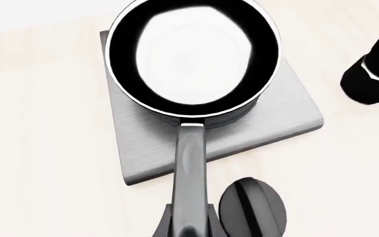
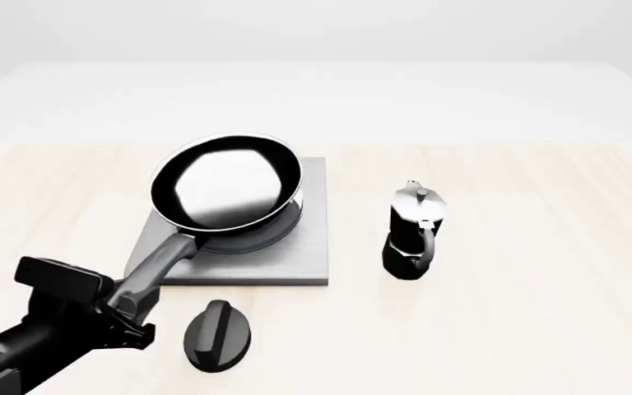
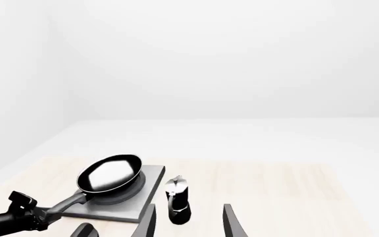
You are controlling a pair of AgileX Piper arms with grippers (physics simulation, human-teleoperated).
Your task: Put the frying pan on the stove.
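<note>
The stove (image 2: 294, 263) lies flat on the surface (image 2: 536, 313). The frying pan (image 2: 226, 191) sits over it, seemingly tilted, so placement looks nearly done; release remains. The left gripper (image 2: 129, 306) has its fingers pinching the handle; the right gripper (image 3: 188, 222) has its fingers spread, empty.

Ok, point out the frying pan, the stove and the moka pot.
frying pan (image 2: 226, 185): front view, glossy inside.
stove (image 2: 310, 239): front view, bare right part of the slab.
moka pot (image 2: 410, 239): front view, black lower body.
</note>
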